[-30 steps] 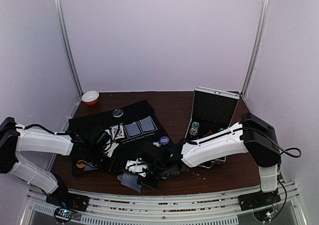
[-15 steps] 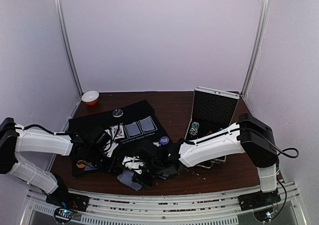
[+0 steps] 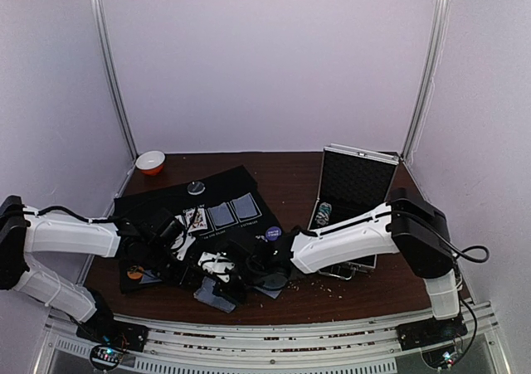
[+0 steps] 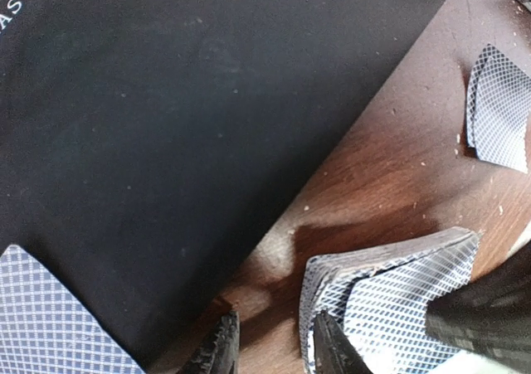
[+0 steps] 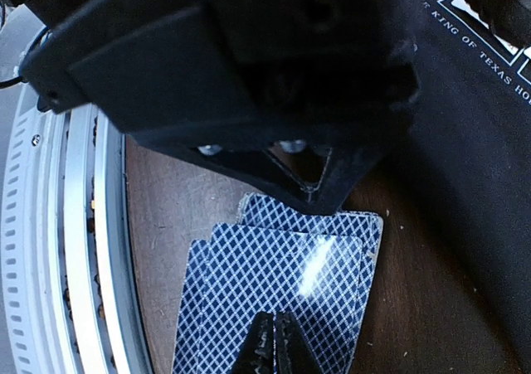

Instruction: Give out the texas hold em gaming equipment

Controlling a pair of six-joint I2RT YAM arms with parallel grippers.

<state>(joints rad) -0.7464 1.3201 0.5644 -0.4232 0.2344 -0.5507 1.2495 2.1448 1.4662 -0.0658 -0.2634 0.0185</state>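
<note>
Progress: You are looking at a layout that seems only partly dealt. Two face-down cards [image 3: 221, 216] and a face-up card [image 3: 195, 218] are lying in a row on the black mat [image 3: 166, 204].
Buttons: The grey disc [image 3: 196, 188] is sitting at the mat's far edge. The purple disc [image 3: 273, 234] is resting at its right corner and the orange disc [image 3: 133, 270] near its left front corner.
Remaining: The poker chips [image 3: 324, 212] are sitting inside the open case [image 3: 357, 179] and many cards are lying undealt, so you are probably well short of finishing.
Cards: A card pile [image 5: 282, 291] with grey-blue diamond backs is lying slightly fanned on the bare worktop [image 5: 166, 208], just off the mat.
Left end effector [image 4: 270, 353]: Its jaws are standing partly apart with only worktop showing between them, just beside a fanned deck [image 4: 390, 295].
Right end effector [image 5: 271, 345]: Its fingertips are pressing together over the card pile. You cannot tell whether a card is pinched.
</note>
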